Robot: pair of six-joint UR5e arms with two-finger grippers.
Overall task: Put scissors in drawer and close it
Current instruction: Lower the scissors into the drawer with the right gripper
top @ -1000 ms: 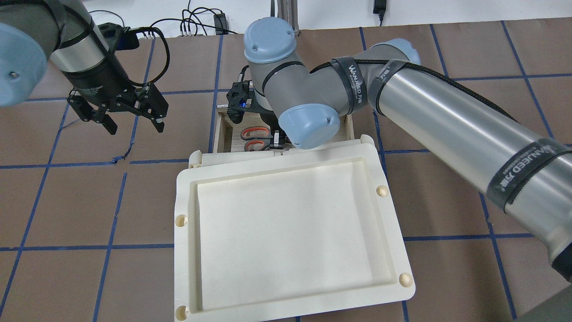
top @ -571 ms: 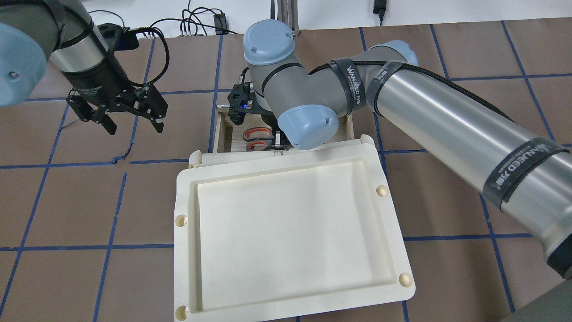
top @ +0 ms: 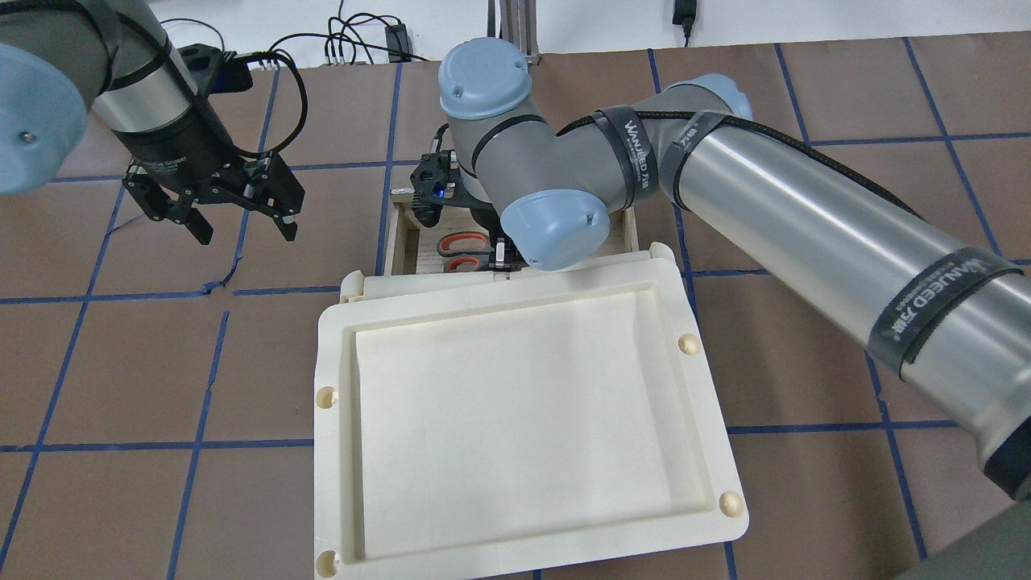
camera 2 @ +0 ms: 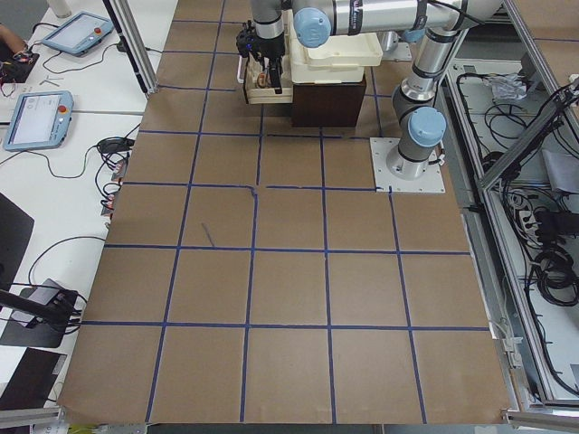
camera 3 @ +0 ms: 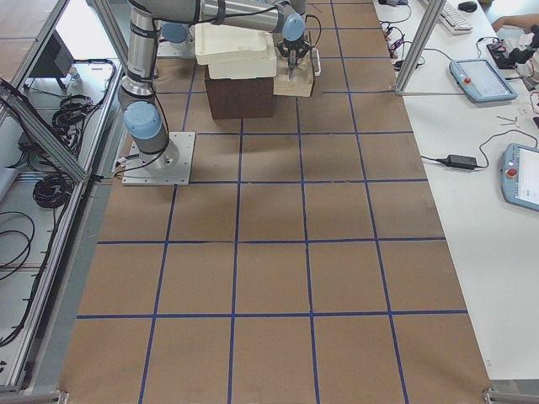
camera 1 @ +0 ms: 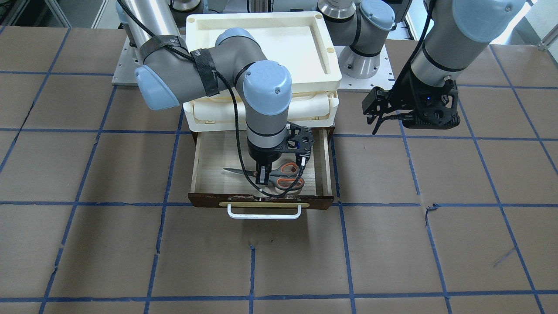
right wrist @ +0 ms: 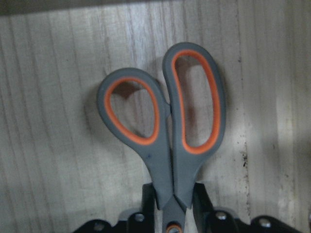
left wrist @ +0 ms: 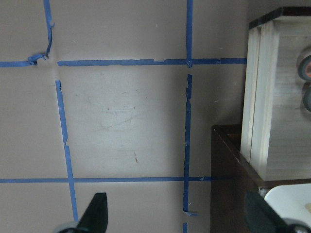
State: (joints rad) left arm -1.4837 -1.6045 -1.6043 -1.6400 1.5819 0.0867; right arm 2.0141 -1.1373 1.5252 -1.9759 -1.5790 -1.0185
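Note:
The scissors [camera 1: 288, 173], grey handles with orange-red linings, lie low inside the open drawer [camera 1: 198, 162], blades pointing to that view's left. My right gripper [camera 1: 261, 178] reaches straight down into the drawer and is shut on the scissors near the pivot. In the right wrist view both fingers [right wrist: 148, 196] press the scissors [right wrist: 165, 126] over the pale wood floor. In the overhead view only the handles [top: 461, 242] show under the right wrist. My left gripper [top: 245, 233] is open and empty, above the table left of the drawer [top: 395, 242].
The cream tray-topped unit [top: 334, 338] sits above the drawer's cabinet and covers the drawer's rear. The drawer's dark front with its white bar handle [camera 1: 263, 216] faces the open table. The left wrist view shows the drawer's side wall [left wrist: 262, 97].
The right arm has shifted very slightly; the scissors stay in its grip in the drawer. The left arm has barely moved.

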